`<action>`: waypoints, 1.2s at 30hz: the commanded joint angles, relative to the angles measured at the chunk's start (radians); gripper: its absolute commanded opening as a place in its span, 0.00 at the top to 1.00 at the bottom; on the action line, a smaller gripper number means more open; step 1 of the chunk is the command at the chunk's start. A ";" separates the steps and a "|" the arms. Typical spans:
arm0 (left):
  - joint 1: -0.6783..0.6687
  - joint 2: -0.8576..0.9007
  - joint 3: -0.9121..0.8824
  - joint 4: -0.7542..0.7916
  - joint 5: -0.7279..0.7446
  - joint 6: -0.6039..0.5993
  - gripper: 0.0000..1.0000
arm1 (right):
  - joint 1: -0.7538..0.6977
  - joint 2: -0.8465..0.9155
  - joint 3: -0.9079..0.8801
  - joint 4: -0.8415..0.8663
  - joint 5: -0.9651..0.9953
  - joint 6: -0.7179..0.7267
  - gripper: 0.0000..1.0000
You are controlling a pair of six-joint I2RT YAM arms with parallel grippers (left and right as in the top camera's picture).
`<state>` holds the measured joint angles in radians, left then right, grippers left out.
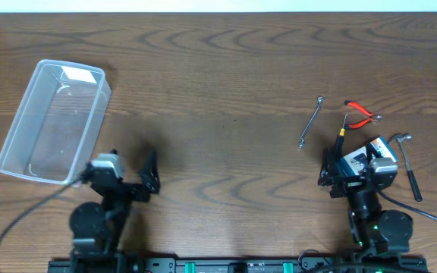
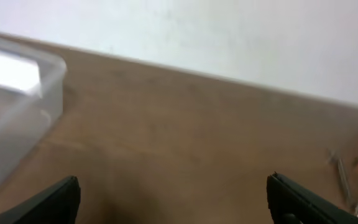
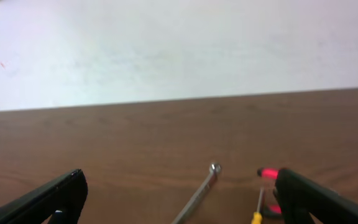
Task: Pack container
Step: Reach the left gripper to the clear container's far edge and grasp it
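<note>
One container (image 1: 51,121) sits empty at nine o'clock — the wrench (image 1: 310,121) lies well apart at three. Left gripper (image 2: 176,202) and right gripper (image 3: 179,199) gape wide, empty; a shallow pinch could drop the thin wrench.

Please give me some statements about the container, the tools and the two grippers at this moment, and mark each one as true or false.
1. The container has no tool inside it. True.
2. The wrench lies inside the container. False: it lies on the table, near the pliers and far from the container.
3. The pliers have blue handles. False: the handles are red.
4. The left gripper and the right gripper are both open and hold nothing. True.
5. The hammer lies next to the container. False: it lies on the other side of the table, beside the right arm.
</note>
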<state>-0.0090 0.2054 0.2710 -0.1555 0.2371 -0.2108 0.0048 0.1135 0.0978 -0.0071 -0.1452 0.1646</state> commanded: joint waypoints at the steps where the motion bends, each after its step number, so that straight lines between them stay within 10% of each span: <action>1: -0.004 0.169 0.199 -0.021 -0.108 -0.042 0.12 | -0.005 0.104 0.126 -0.012 -0.024 -0.013 0.01; 9: 0.018 0.711 0.727 -0.346 -0.197 -0.027 0.12 | -0.004 0.553 0.501 -0.206 -0.070 -0.151 0.01; 18: 0.069 1.115 1.334 -1.044 -0.194 0.004 0.02 | -0.004 1.021 1.002 -0.797 -0.089 -0.173 0.01; 36: 0.351 1.450 1.364 -0.698 -0.197 -0.196 0.03 | -0.004 1.156 1.019 -0.866 -0.151 -0.170 0.01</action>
<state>0.3187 1.5677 1.6260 -0.8734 0.0513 -0.3454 0.0044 1.2724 1.0996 -0.8673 -0.2810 0.0097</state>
